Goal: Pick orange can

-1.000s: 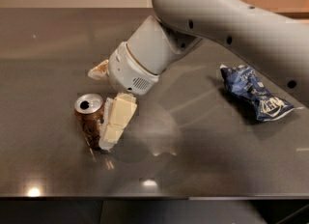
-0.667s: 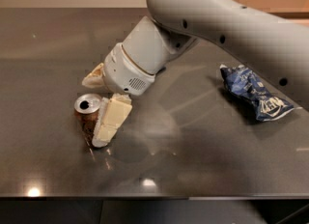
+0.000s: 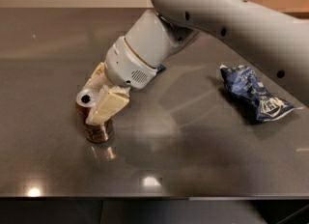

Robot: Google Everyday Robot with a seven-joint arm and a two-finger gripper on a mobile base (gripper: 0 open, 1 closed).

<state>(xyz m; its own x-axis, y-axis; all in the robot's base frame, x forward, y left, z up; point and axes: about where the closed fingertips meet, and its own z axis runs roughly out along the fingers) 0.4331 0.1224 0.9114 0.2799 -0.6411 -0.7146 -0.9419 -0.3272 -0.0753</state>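
The orange can (image 3: pixel 98 127) stands upright on the dark table (image 3: pixel 193 160) at the left, its silver top (image 3: pixel 86 98) with a dark hole showing. My gripper (image 3: pixel 92 103) reaches down from the upper right and straddles the can. One cream finger (image 3: pixel 108 105) lies across the can's near side and the other finger (image 3: pixel 96 77) sits behind it. The fingers are closing around the can's upper part. The can's base rests on the table.
A wrinkly blue foil bag (image 3: pixel 256 93) lies at the right of the table. A sliver of a dark-blue packet (image 3: pixel 160 67) shows behind the wrist. The big white arm (image 3: pixel 231 20) spans the upper right. The table's front edge runs along the bottom.
The gripper has stayed at the can and its fingers have drawn together around it. The can now sits between them. The blue bag has not moved.
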